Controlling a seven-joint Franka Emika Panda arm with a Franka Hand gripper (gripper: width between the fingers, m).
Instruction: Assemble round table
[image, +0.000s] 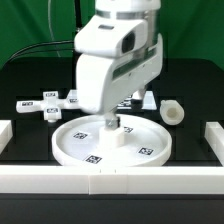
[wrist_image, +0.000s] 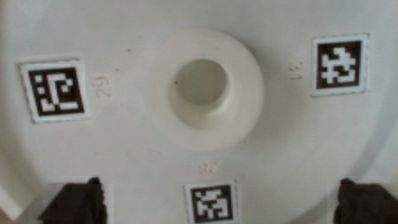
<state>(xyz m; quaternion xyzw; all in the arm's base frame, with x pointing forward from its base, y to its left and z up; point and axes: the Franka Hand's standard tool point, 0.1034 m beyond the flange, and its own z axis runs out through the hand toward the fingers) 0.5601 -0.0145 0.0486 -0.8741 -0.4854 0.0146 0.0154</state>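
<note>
Claw (image: 109, 122): two dark fingertips (wrist_image: 75, 201) are being shown well apart in the wrist view, with nothing gripped between them. Only the surface of the disc is being seen in the gap. The tips are not touching that surface.

Front rail (image: 100, 181): a long white border piece is being seen at 6 o'clock of the exterior view, nearest the camera. A side rail (image: 213, 140) is being seen at 3 o'clock.

Round disc (image: 70, 143): the large rimmed white part is being shown lying flat on the black table (image: 30, 138), just behind the front rail and directly beneath the claw. Its raised central hub (wrist_image: 199, 90), pierced by a hole, is being framed in the wrist view. Black-and-white tags (wrist_image: 54, 90) are being displayed around the hub.

Cross-shaped foot (image: 45, 104): this small tagged part is being shown on the table at 10 o'clock of the disc, apart from its rim.

Cylinder leg (image: 173, 112): this short thick part is being shown at 2 o'clock of the disc, near the rim but not touching it. It is lying on its side.

Arm (image: 115, 50): the white body is being seen at 12 o'clock, rising over the disc.

Green backdrop (image: 30, 30): this is being seen farthest off.
</note>
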